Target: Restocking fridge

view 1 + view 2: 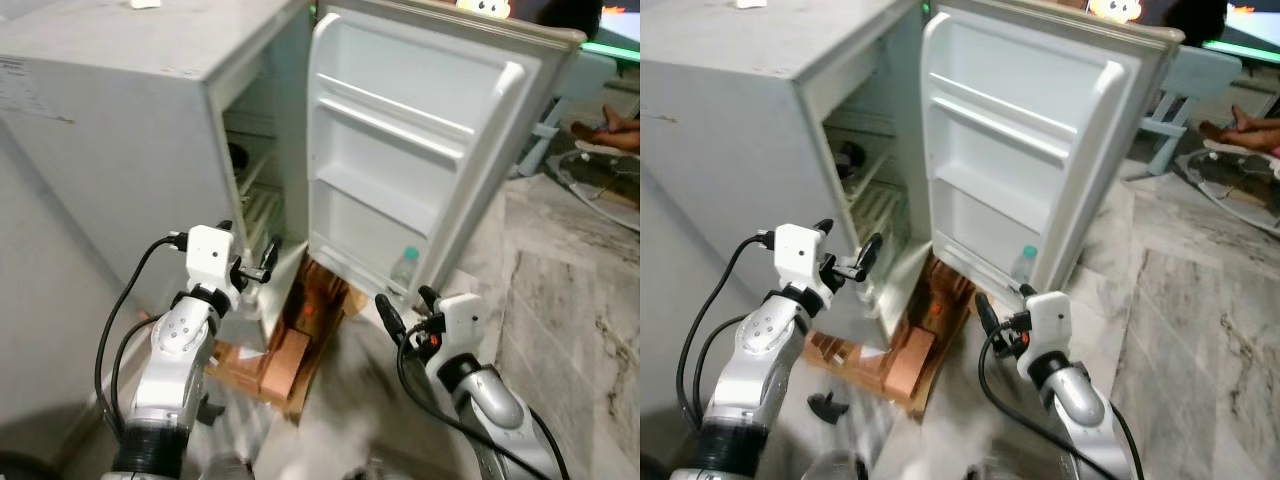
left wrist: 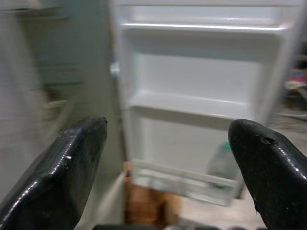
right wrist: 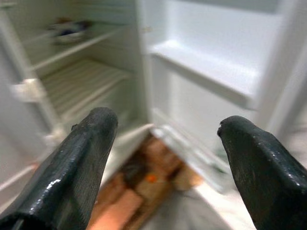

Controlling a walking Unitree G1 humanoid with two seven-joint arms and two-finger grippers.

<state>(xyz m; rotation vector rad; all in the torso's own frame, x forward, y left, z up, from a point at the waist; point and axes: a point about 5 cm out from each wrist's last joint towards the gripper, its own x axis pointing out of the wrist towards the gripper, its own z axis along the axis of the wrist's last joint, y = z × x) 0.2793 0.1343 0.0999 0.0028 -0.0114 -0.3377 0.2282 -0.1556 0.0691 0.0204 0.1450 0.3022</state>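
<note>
A small white fridge [image 1: 120,130] stands with its door [image 1: 420,130] swung wide open. A clear bottle [image 1: 404,268] with a teal cap sits upright in the door's lowest shelf; the higher door shelves look bare. A dark item [image 3: 69,28] lies on an upper wire shelf inside. My left gripper [image 1: 250,262] is open and holds nothing, level with the cabinet's front edge near the lower shelf. My right gripper [image 1: 408,308] is open too, just below the door's bottom corner, close to the bottle. In the left wrist view the bottle [image 2: 221,163] lies ahead between the fingers.
Brown wooden or cardboard pieces [image 1: 290,350] lie on the floor under the fridge opening. Marble floor [image 1: 560,290] stretches to the right. A person's legs [image 1: 610,125] rest at the far right, near a pale blue chair [image 1: 1180,90].
</note>
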